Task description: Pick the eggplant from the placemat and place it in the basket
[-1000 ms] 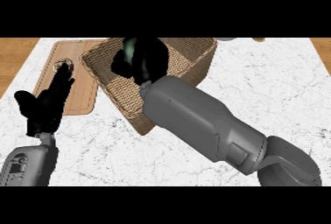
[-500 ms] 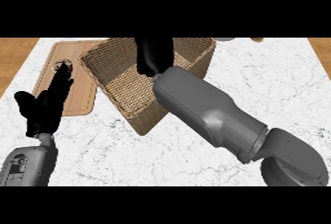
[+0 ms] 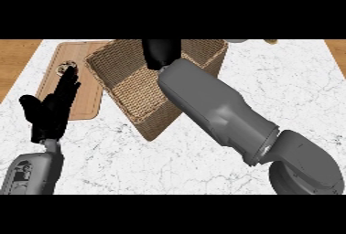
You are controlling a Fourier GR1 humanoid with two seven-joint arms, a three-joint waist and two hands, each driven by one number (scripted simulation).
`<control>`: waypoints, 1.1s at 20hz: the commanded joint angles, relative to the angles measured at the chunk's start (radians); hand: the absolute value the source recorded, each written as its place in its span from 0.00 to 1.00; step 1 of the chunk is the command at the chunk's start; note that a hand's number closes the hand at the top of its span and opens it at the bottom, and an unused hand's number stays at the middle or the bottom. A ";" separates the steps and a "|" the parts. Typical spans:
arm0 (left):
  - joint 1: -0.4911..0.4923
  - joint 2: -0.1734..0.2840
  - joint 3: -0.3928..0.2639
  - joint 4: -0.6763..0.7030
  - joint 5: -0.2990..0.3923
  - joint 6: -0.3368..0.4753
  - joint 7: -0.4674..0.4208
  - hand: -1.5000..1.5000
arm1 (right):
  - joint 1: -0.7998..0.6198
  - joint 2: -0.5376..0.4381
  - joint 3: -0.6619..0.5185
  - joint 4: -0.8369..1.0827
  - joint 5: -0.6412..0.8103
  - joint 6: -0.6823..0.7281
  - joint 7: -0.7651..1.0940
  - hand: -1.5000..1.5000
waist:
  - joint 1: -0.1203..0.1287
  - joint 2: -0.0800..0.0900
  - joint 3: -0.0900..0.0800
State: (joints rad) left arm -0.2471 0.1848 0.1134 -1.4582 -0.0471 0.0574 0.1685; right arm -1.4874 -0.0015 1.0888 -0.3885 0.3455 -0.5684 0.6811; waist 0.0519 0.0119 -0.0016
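My right hand (image 3: 161,52) is over the far part of the woven basket (image 3: 128,96), with its grey forearm slanting across the basket's right side. The hand's tip runs out of view at the top. No eggplant shows anywhere; whether the hand holds it or the arm hides it I cannot tell. The brown placemat (image 3: 84,103) lies left of the basket with only a small dark mark (image 3: 65,69) near its far end. My left hand (image 3: 51,112) rests open at the left, fingers up, over the placemat's near left edge.
The basket sits tilted on the white marble counter (image 3: 202,164). Wood shows at the far left (image 3: 17,59) and far right (image 3: 336,50). A pale object (image 3: 236,41) and a tan one (image 3: 270,41) peek in at the top edge.
My right hand has moved right and farther back over the basket, and its forearm has swung along with it. The left hand has stayed in place.
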 commanded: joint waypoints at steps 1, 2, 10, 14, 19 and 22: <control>0.030 0.027 0.024 -0.011 0.018 -0.025 -0.013 0.50 | 0.030 0.001 -0.028 0.051 -0.002 0.056 -0.032 1.00 | -0.009 -0.002 0.000; -0.012 -0.010 -0.013 0.001 -0.024 0.022 0.021 0.50 | 0.012 0.001 -0.034 0.048 -0.015 0.109 -0.029 1.00 | -0.006 0.001 0.000; -0.046 0.009 0.002 -0.010 0.003 -0.003 0.061 0.50 | 0.027 0.001 -0.085 0.111 -0.053 0.249 -0.093 1.00 | 0.005 0.005 0.001; 0.024 0.035 0.027 -0.042 0.031 -0.042 0.025 0.50 | 0.058 0.001 -0.073 0.076 -0.016 0.197 -0.078 1.00 | 0.008 0.001 0.001; 0.022 0.036 0.037 0.017 0.020 -0.039 -0.028 0.50 | 0.080 0.001 -0.087 0.104 -0.004 0.200 -0.106 1.00 | 0.001 0.002 0.000; -0.044 0.006 0.004 -0.002 -0.007 0.000 0.030 0.50 | 0.067 0.001 -0.084 0.144 0.006 0.227 -0.095 1.00 | 0.013 0.008 0.000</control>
State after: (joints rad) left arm -0.2630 0.1935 0.1235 -1.4663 -0.0396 0.0438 0.1822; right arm -1.4217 -0.0001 1.0089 -0.2692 0.3414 -0.3630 0.5863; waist 0.0623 0.0178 -0.0012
